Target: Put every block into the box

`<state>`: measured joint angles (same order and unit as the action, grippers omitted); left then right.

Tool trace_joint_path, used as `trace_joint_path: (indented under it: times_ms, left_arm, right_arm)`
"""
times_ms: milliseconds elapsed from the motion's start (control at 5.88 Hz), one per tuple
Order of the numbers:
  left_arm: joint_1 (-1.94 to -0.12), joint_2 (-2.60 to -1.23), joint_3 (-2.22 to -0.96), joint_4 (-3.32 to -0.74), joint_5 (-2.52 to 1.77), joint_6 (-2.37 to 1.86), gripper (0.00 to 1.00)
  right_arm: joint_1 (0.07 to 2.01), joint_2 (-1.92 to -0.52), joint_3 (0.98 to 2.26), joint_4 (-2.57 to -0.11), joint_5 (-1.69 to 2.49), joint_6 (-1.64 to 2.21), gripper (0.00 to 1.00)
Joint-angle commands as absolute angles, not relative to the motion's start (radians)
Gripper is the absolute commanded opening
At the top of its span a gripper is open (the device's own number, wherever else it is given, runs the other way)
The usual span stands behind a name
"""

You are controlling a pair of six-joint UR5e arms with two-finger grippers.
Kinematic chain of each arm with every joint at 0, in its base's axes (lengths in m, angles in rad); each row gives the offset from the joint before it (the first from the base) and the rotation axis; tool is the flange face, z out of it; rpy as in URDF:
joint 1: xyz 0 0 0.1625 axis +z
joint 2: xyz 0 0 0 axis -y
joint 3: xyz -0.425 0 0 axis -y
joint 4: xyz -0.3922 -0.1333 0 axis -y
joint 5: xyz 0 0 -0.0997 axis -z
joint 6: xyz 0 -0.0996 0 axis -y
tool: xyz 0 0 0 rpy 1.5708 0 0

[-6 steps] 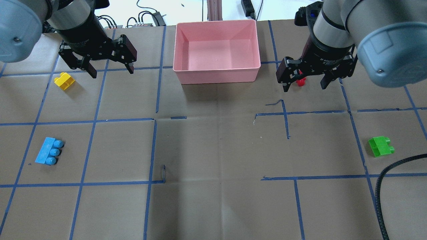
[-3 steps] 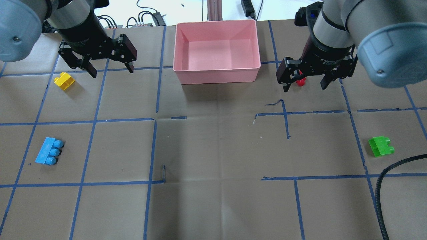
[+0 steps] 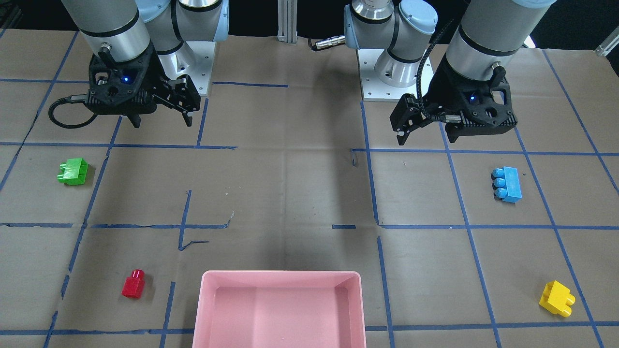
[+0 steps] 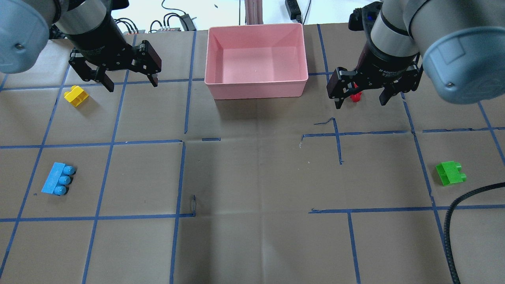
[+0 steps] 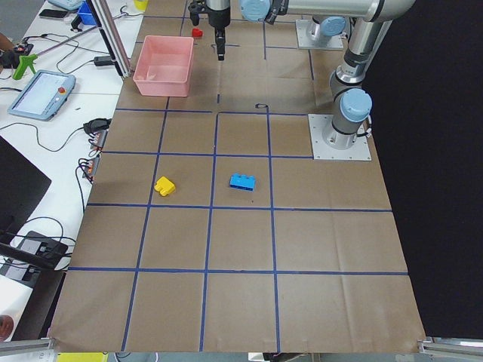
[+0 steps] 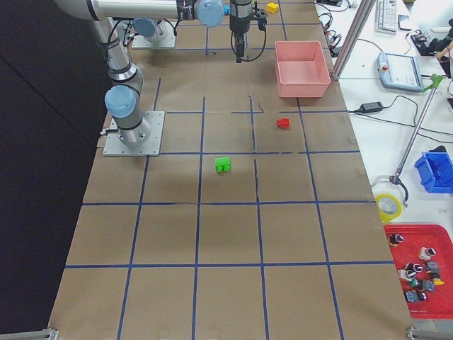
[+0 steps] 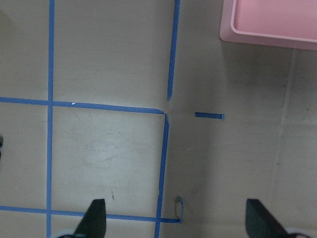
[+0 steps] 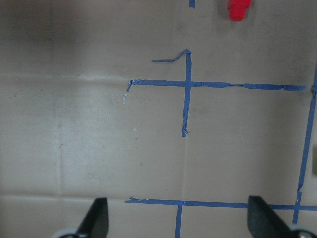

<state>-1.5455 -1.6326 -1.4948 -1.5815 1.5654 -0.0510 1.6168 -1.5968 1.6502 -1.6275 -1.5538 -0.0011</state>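
Brown paper gridded with blue tape covers the table (image 4: 252, 177), and over the last second almost nothing on it has shifted. The left gripper (image 4: 132, 85) creeps slightly toward the far left, jaws wide, high above the table. The right gripper (image 4: 360, 104) stays put, jaws wide, held high with the red block (image 4: 356, 96) just ahead. The light blue block (image 4: 57, 179) and green block (image 4: 449, 173) lie nearer the robot, left and right. The box (image 4: 256, 90), far centre, holds nothing, so I judge that no pick has begun.
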Motion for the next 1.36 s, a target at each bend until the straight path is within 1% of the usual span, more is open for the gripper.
trace_joint_path:
  times_ms: [0, 170, 340, 511, 681, 851, 1021, 1191]
  left_arm:
    - [-1.440, -1.625, -1.508, -1.582, 1.568, 0.132, 1.00]
    - [-1.304, -1.623, -1.523, -1.582, 1.566, 0.323, 1.00]
    - [-1.178, -1.628, -1.525, -1.583, 1.572, 0.504, 1.00]
    - [-1.061, -1.628, -1.526, -1.589, 1.572, 0.678, 1.00]
    - [-0.942, -1.628, -1.551, -1.583, 1.571, 0.848, 1.00]
    - [-0.849, -1.620, -1.577, -1.577, 1.569, 0.959, 1.00]
    - [-0.797, -1.615, -1.601, -1.559, 1.569, 1.004, 1.00]
    - [-0.782, -1.627, -1.642, -1.493, 1.571, 1.049, 1.00]
  right_arm:
    - [1.615, -1.597, 1.651, -1.628, -1.554, -0.011, 1.00]
    - [1.605, -1.595, 1.654, -1.629, -1.554, -0.017, 1.00]
    - [1.562, -1.597, 1.652, -1.652, -1.560, -0.120, 1.00]
    - [1.454, -1.600, 1.652, -1.646, -1.559, -0.223, 1.00]
    - [1.327, -1.600, 1.652, -1.649, -1.559, -0.420, 1.00]
    - [1.243, -1.600, 1.654, -1.644, -1.560, -0.480, 1.00]
    - [1.176, -1.594, 1.654, -1.657, -1.612, -0.589, 1.00]
    - [1.110, -1.571, 1.690, -1.666, -1.606, -0.591, 1.00]
